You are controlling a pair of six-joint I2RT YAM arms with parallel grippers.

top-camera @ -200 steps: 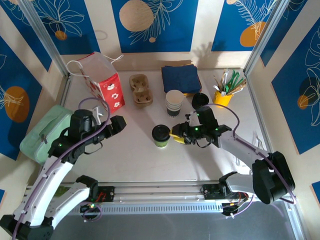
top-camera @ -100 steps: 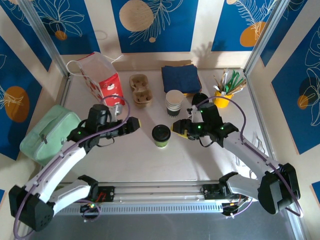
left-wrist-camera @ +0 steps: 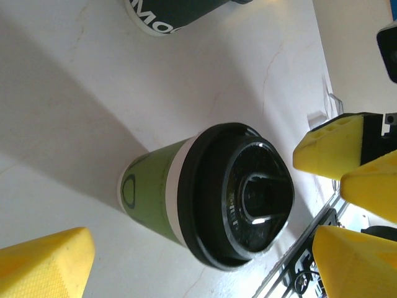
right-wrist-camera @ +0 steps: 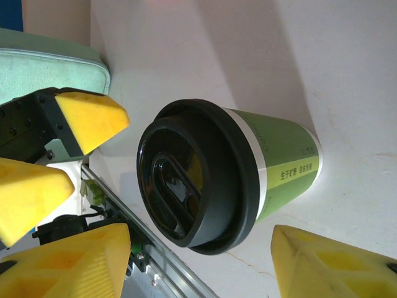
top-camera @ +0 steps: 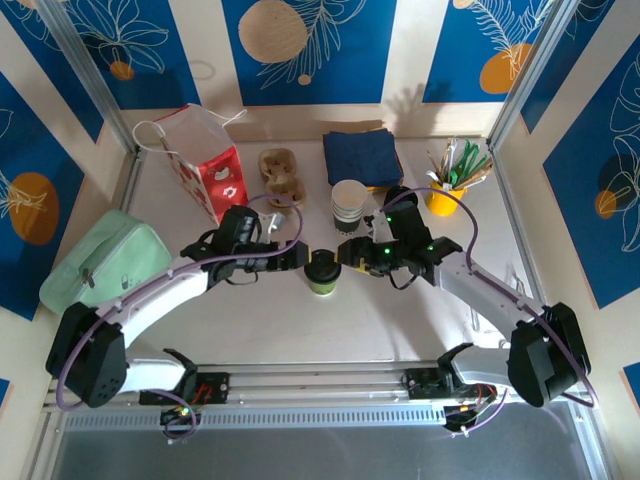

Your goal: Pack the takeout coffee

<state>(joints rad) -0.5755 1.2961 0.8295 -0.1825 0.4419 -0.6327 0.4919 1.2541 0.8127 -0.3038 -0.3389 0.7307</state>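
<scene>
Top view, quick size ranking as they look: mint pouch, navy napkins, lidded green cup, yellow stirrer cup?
Largest: mint pouch.
Next: navy napkins.
Smallest: lidded green cup and yellow stirrer cup, which look alike, so I won't rank them.

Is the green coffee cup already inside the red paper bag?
No, the green cup stands out on the white table, apart from the red bag.
</scene>
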